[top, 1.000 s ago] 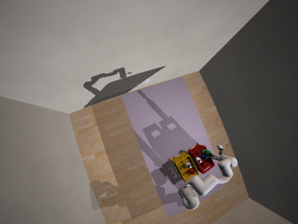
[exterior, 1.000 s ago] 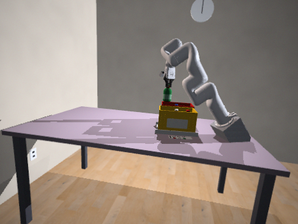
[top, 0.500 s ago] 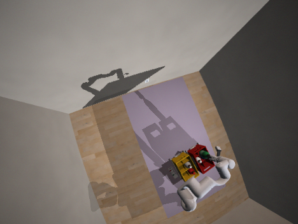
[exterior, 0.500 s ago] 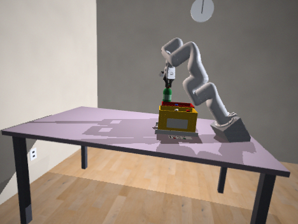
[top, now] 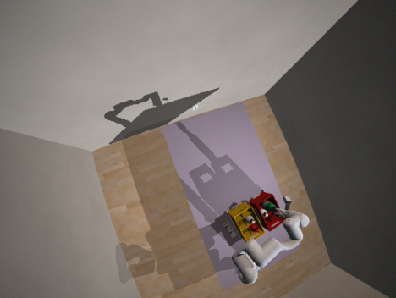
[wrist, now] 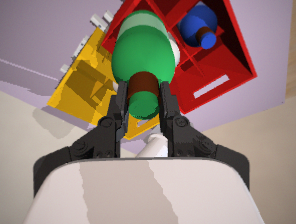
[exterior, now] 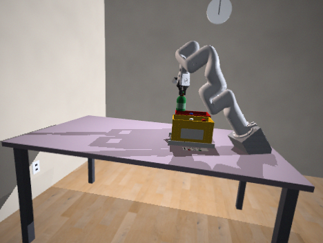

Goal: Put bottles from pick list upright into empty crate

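1. We saw a green bottle (top: pixel 269 206) (exterior: pixel 181 103) (wrist: pixel 145 57) with a pale label band and brown neck, held upright by the neck above the red crate.
2. The red open-topped crate (top: pixel 274 222) (exterior: pixel 200 113) (wrist: pixel 215 99) stood level on the table; in it we saw a blue bottle (exterior: pixel 191 114) (wrist: pixel 198 25) with a brown neck and a white-topped bottle (top: pixel 264 212) (wrist: pixel 175 52).
3. The yellow open-topped crate (top: pixel 238 212) (exterior: pixel 176 132) (wrist: pixel 62 97) stood level just beside it, holding a pale-topped bottle (top: pixel 250 220) (exterior: pixel 191 119) and a red-topped bottle (top: pixel 254 228) (exterior: pixel 203 120).
4. The pale paper pick list (top: pixel 229 229) (exterior: pixel 195 149) lay flat beside the yellow crate, its marks too small for us to read.
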Action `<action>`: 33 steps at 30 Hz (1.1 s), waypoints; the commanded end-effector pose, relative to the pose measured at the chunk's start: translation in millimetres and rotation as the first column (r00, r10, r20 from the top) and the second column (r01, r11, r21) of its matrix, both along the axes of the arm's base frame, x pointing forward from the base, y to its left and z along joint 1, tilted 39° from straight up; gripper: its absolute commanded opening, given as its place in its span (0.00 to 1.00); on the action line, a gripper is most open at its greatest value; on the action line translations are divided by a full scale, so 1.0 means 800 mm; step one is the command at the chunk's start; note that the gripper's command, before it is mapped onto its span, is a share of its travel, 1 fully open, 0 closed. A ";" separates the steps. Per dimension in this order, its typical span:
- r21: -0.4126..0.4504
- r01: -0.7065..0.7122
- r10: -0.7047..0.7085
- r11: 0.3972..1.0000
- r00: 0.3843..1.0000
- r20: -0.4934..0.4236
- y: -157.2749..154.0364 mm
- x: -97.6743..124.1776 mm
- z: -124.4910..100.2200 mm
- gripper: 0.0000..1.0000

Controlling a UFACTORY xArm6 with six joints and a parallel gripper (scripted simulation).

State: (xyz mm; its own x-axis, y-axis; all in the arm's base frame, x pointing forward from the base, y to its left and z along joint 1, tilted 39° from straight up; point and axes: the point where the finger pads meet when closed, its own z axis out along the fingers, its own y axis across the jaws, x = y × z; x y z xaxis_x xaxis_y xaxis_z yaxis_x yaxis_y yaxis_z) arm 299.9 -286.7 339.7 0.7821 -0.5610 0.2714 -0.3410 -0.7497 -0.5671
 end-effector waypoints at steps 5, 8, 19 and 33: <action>-0.004 0.002 -0.002 1.000 1.000 0.002 0.018 -0.005 0.007 0.00; -0.004 0.002 -0.002 1.000 1.000 0.002 0.025 -0.007 0.009 0.00; -0.004 0.002 -0.002 1.000 1.000 0.002 0.046 -0.013 0.015 0.00; -0.004 0.002 -0.002 1.000 1.000 0.002 0.077 -0.021 0.023 0.00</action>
